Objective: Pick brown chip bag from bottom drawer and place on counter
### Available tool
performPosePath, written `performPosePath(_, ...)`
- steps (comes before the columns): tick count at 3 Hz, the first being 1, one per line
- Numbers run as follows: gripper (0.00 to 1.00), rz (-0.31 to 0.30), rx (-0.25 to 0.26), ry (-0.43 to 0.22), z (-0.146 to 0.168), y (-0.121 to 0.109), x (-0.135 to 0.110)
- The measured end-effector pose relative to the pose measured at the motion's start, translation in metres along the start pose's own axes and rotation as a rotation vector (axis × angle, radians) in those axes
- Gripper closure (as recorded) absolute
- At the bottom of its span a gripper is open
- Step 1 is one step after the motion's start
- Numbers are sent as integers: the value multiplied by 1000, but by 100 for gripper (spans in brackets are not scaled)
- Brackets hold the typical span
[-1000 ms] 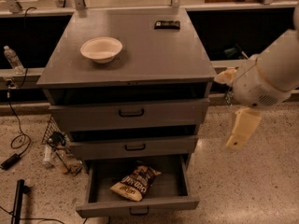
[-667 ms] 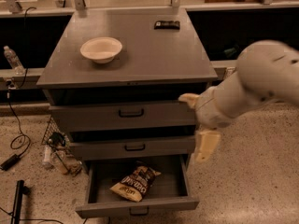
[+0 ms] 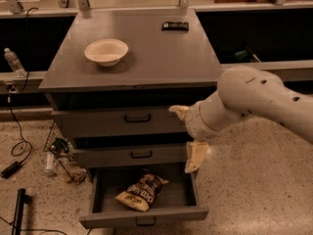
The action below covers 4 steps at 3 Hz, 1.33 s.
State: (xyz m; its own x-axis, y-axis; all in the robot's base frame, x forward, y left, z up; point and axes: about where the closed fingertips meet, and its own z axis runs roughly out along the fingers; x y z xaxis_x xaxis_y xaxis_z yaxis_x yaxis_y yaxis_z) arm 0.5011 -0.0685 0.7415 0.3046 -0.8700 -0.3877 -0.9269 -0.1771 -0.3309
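Crinkly brown chip bag (image 3: 142, 192) lay flat in open bottom drawer (image 3: 142, 216), tan end toward front lip. Gripper (image 3: 182, 140) hung above drawer's right edge, pale fingers spread wide, empty. Matte grey counter (image 3: 146, 53) held shallow round bowl (image 3: 106, 50).

No legible text, brown chip bag (image 3: 142, 192) lettering unreadable (jaws above bottom drawer (image 3: 143, 216))

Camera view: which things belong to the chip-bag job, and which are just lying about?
Job: brown chip bag in the open bottom drawer; counter; gripper, open, above the drawer's right edge.
Lying about: white bowl and black bar on the counter; water bottle; floor cables.
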Motion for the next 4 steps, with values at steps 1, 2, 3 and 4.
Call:
performPosePath(1, 0, -15, -15, -4, 24, -8, 1)
performPosePath(2, 0, -109, 8, -50, 80, -29, 2)
performPosePath(3, 0, -237, -1, -97, 165, -48, 23)
performPosePath(4, 0, -241, -3, -98, 156, -40, 22)
